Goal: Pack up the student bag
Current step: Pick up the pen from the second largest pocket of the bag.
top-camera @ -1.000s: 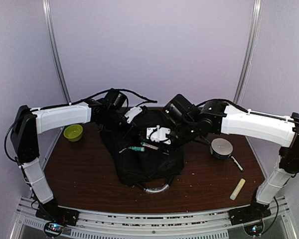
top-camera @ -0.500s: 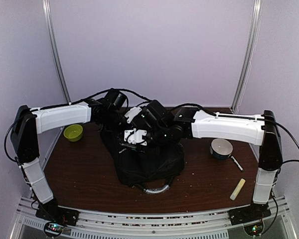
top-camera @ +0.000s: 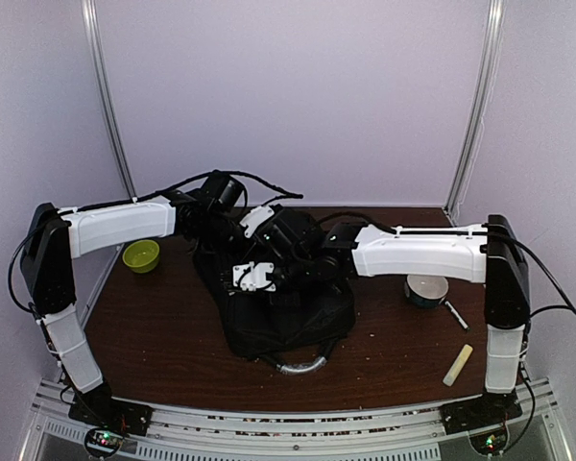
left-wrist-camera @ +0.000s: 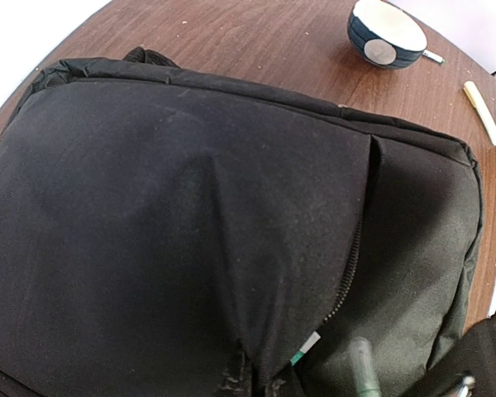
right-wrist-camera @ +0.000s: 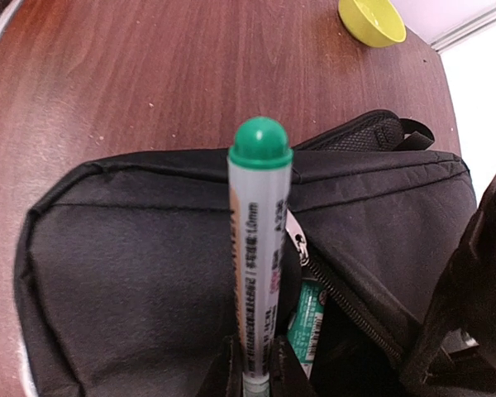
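Brown wooden worktop (top-camera: 154,355) under lilac walls, and the student bag (top-camera: 288,322) lay flat in the middle of it, its grey handle (top-camera: 302,365) curling out at the near end. Near and to the bag's right, a pale stick (top-camera: 458,365) sat on the wood, not packed. A little farther back on that same side were a pen (top-camera: 456,315) and a dark bowl (top-camera: 427,288), both well apart from the bag and outside it.

Over the bag itself, the right gripper (right-wrist-camera: 255,368) hung above the zip opening, jaws pinching a green-capped marker (right-wrist-camera: 259,248) by its lower end. The marker was in the air, not in the bag. Down in the opening beside the zip, one green-labelled item (right-wrist-camera: 306,318) was already tucked in, so packing had begun.

At the bag's far end the left gripper (top-camera: 238,229) had its jaws pressed together. From the puckered fabric in its wrist view, it looked to be pinching the bag's cloth to hold the mouth open. Beyond the bag's far left corner stood a yellow-green bowl (top-camera: 141,255), apart.

My read: early to middle going, with one thing in, the marker next, and the stick and pen waiting. Whether the bowls belonged inside, I couldn't tell.
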You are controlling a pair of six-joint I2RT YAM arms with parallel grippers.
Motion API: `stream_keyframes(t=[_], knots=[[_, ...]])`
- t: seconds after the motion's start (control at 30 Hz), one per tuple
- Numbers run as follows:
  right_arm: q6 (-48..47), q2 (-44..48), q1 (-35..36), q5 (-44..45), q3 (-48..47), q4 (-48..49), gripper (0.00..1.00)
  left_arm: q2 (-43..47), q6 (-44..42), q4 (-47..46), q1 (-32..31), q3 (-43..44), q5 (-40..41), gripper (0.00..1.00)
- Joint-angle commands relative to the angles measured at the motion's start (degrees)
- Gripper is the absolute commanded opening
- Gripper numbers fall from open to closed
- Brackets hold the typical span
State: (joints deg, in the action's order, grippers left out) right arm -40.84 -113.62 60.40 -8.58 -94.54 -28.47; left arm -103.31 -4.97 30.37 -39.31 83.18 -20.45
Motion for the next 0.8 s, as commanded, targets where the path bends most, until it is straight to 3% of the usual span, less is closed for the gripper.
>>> stream_keyframes(t=[0.0, 0.3, 0.77], knots=[[-2.12, -2.68, -0.42, 4.47, 1.27, 4.10, 0.05, 2.32, -0.29, -2.95, 0.11, 3.31, -4.50, 0.00], [-3.05, -6.43, -2.36, 12.00, 0.31, 7.32, 0.04, 2.32, -0.30, -2.70, 0.11, 3.44, -4.75, 0.00], [-14.16, -5.32, -2.83, 26.80, 7.06, 12.35, 0.04, 2.77, -0.30, -2.68, 0.10, 3.57, -5.31, 0.00]])
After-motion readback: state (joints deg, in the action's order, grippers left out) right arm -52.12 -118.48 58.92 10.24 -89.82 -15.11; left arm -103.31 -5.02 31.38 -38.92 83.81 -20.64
